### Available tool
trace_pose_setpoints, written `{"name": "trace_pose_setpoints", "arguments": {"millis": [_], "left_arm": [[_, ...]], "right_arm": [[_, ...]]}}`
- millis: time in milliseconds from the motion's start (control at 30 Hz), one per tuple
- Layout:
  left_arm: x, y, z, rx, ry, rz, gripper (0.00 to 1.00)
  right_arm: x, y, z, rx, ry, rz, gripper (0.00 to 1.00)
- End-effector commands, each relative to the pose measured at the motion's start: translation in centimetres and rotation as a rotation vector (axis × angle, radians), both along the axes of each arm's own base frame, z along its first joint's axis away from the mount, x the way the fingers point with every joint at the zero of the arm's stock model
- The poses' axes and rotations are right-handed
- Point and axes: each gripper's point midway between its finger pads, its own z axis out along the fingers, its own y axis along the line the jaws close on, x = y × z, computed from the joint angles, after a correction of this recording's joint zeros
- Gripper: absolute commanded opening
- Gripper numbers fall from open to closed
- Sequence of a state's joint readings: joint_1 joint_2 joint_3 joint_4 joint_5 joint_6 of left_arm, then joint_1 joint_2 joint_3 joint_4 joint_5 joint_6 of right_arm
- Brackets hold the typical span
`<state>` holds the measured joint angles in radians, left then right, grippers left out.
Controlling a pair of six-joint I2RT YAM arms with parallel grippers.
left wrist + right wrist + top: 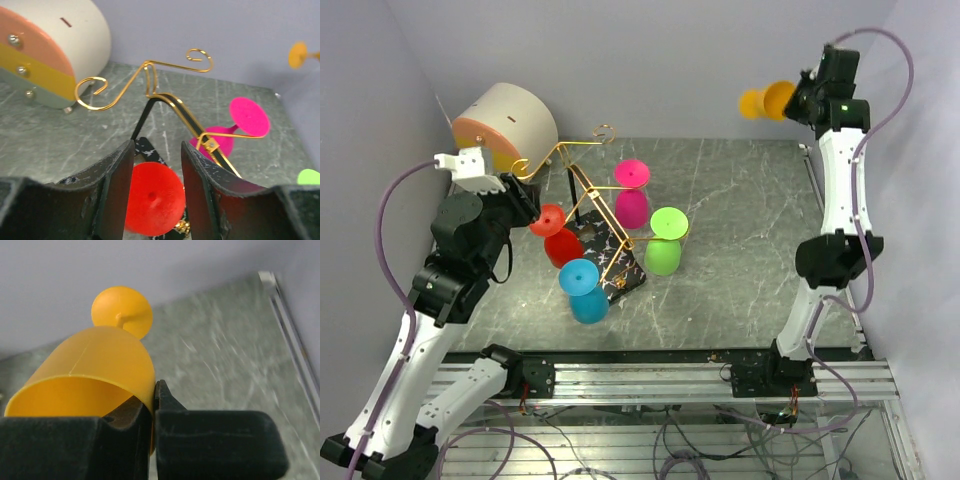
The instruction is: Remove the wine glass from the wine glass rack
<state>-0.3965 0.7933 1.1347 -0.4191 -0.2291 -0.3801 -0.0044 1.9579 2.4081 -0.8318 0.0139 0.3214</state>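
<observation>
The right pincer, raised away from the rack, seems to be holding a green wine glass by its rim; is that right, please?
Not quite: the wine glass that the right pincer holds by its rim is orange, not green, as the right wrist view shows.

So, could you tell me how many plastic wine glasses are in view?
5: the red glass, pink glass, green glass and blue glass hang on the gold wire rack; the right gripper holds the orange glass.

Bright even lighting, soft faint shadows, wrist views blurred close up, mild glare
</observation>
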Motion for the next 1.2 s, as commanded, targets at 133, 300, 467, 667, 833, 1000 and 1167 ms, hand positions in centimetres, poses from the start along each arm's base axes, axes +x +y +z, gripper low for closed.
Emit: {"name": "trace_pose_setpoints", "arguments": {"millis": [133,300,467,667,833,1000,1167], "left_arm": [[-0.7,3.7,-3.2,0.105,0.02,0.162,0.52],[-1.1,4.0,-5.5,0.114,0.052,0.167,0.52],[-1.4,4.3,-6.9,0.126,0.081,0.177,0.52],[-2.0,4.6,-7.1,0.122,0.078,0.181,0.51],[-2.8,5.3,-6.4,0.095,0.044,0.205,0.51],[-3.3,5.8,-6.2,0.079,0.03,0.228,0.52],[-3.4,6.0,-6.2,0.074,0.033,0.24,0.62]], "right_arm": [[-1.7,-4.4,-14.4,0.051,0.464,-0.166,0.0],[-2.7,-5.7,-18.7,0.004,0.59,-0.219,0.0],[-3.0,-5.9,-20.4,-0.016,0.645,-0.21,0.0],[-3.7,-5.9,-23.3,-0.032,0.732,-0.192,0.0],[-4.1,-5.9,-24.9,-0.036,0.765,-0.194,0.0],[-4.5,-6.1,-26.1,-0.042,0.789,-0.201,0.0],[-4.5,-5.8,-26.3,-0.036,0.787,-0.193,0.08]]}}
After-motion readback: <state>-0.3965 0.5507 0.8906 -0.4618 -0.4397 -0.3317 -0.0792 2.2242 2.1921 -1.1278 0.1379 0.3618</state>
